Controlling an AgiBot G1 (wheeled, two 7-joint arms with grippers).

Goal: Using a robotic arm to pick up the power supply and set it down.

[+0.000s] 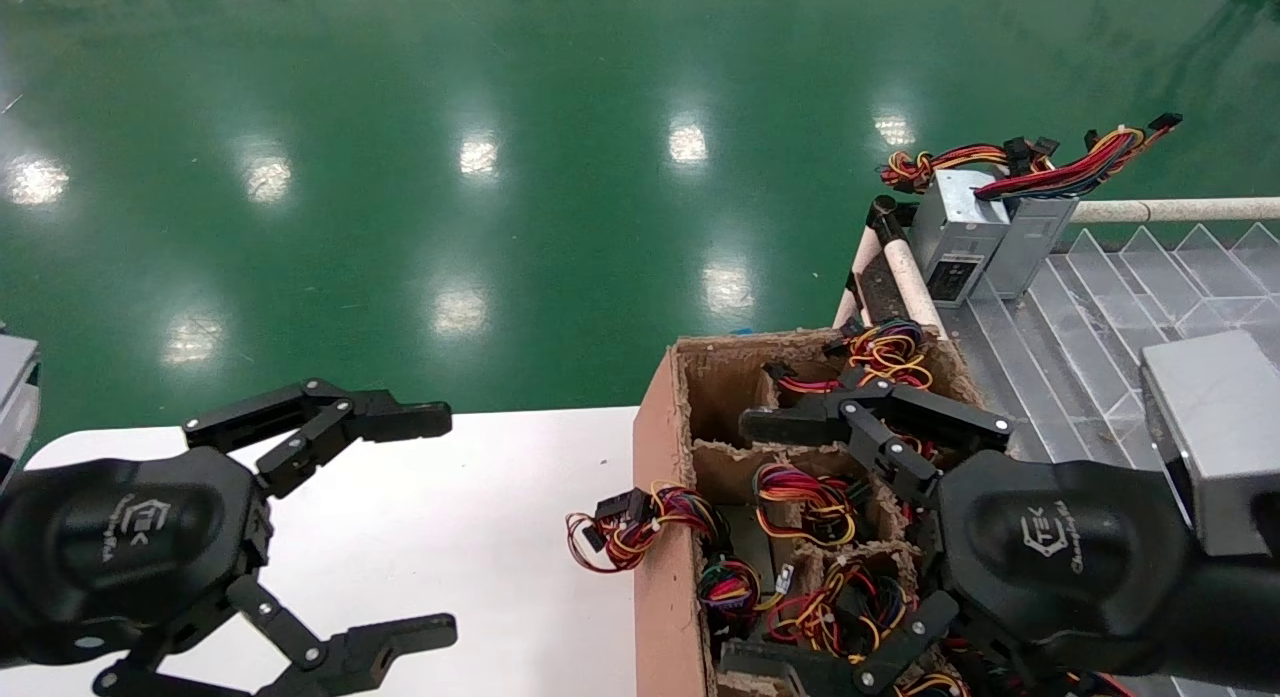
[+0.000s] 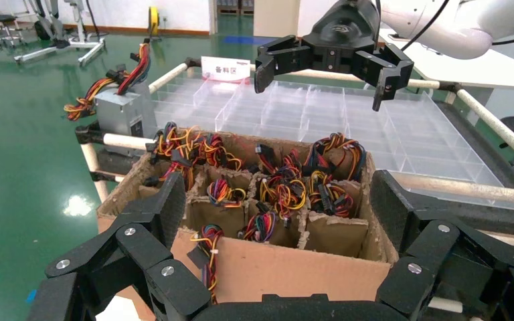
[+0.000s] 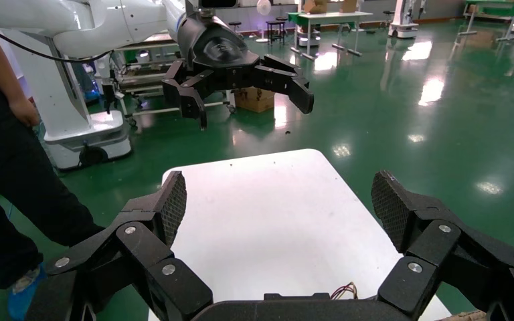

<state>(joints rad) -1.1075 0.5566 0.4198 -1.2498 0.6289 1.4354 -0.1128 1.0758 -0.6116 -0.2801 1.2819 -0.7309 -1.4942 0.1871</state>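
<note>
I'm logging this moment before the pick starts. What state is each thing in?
left gripper: open, holding nothing, above the white table.
right gripper: open, holding nothing, over the cardboard box.
cardboard box: open-topped, its compartments filled with units with coloured wire bundles.
power supply: standing at the corner of the clear tray, wires on top, ungripped.

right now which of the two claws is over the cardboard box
The right claw: it hangs open above the cardboard box of wire bundles. The left claw, also open, hovers over the white table beside the box.
</note>
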